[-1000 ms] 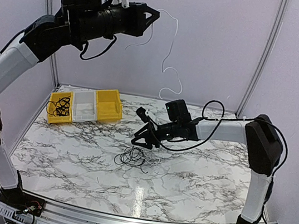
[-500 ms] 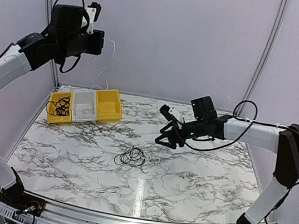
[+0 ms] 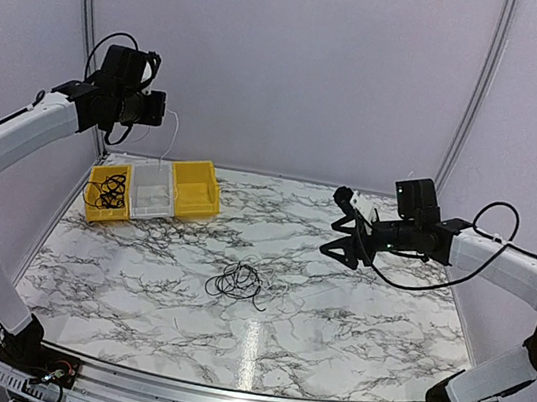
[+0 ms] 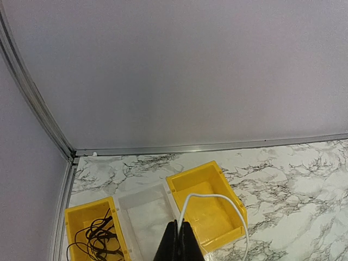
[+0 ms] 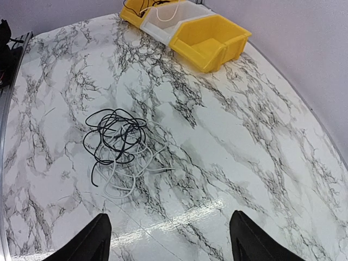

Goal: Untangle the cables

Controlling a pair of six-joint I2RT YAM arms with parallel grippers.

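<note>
In the overhead view our left pincer [image 3: 162,110] hangs high over the far left corner of the marble table [image 3: 351,325], clenched on a white cable [image 3: 173,136] that drops from its tips towards the white bin [image 3: 154,209] below it. That bin is the middle one of three set touching in a row: on one side the left yellow bin [image 3: 108,215], which holds a small bundle of black cables [image 3: 105,193], and on the other the right yellow bin [image 3: 197,209]. Our right pincer [image 3: 339,226] hovers released, jaws spread wide, and the tangle of cables [image 3: 239,280] lies on the table well apart from it, out beyond its tips. From the left wrist we see the fingers [image 4: 173,244] pressed together on the white cable [image 4: 217,198], which arcs away to one side of them. Below and ahead of the left pincer [image 4: 178,228] sit the left yellow bin [image 4: 68,217] with its black cables [image 4: 95,234], the white bin [image 4: 141,191] and the right yellow bin [image 4: 196,173]. From the right wrist the right pincer [image 5: 169,223] shows both fingers [image 5: 98,236] far apart with nothing between them. The tangle of cables [image 5: 117,144], black loops mixed with a pale one, lies ahead of them and slightly to one side. Farther ahead stand the right yellow bin [image 5: 217,54] and the white bin [image 5: 185,19], where a loop of the white cable [image 5: 163,13] lies inside.
</note>
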